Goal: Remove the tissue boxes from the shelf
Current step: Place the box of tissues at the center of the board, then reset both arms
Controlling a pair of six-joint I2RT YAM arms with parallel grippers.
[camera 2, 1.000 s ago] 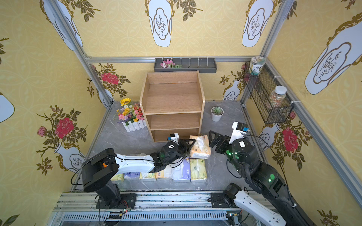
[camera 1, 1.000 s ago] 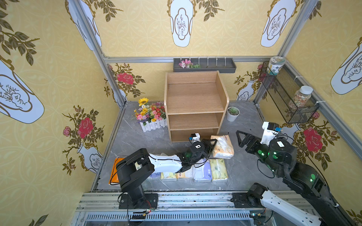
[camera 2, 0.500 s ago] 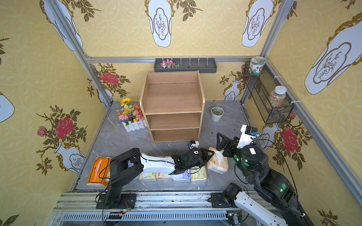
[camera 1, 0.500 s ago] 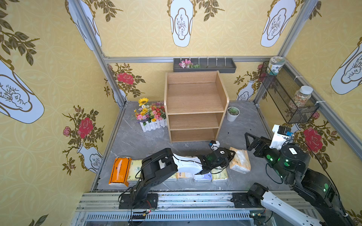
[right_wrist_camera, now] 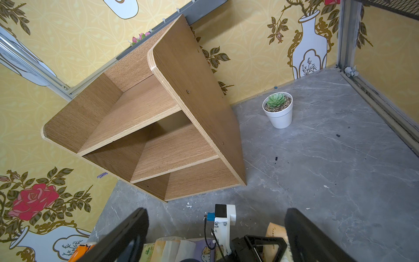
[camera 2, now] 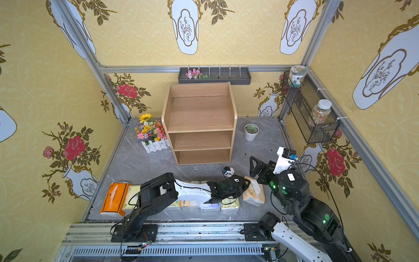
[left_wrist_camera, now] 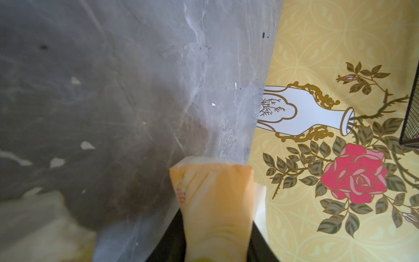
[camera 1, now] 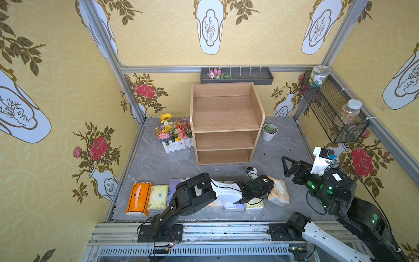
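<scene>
Carried from just before the shelf [camera 1: 226, 122] to the right end of the row at the table's [camera 1: 158, 163] front edge: tan pack [camera 1: 280, 192], with the left gripper [camera 1: 268, 187] at it. Now lying on the table, next to the other packs [camera 1: 158, 197]. Flanked on both sides by the left fingers [left_wrist_camera: 260, 240] in the wrist view; whether pinched or already slack, impossible to tell.

To finish well: spread fully, then lift straight up and back, so as not to drag the soft wrap or the white tissue poking out. Shelf bare on all three tiers, so probably the last pack.

Right gripper [camera 1: 291, 167] spread wide, empty, near the pack: worth steering clear of on the way back. Flowers [camera 1: 175, 133] and pot [camera 1: 269, 131] flanking the shelf, well apart from the packs, no hindrance.
</scene>
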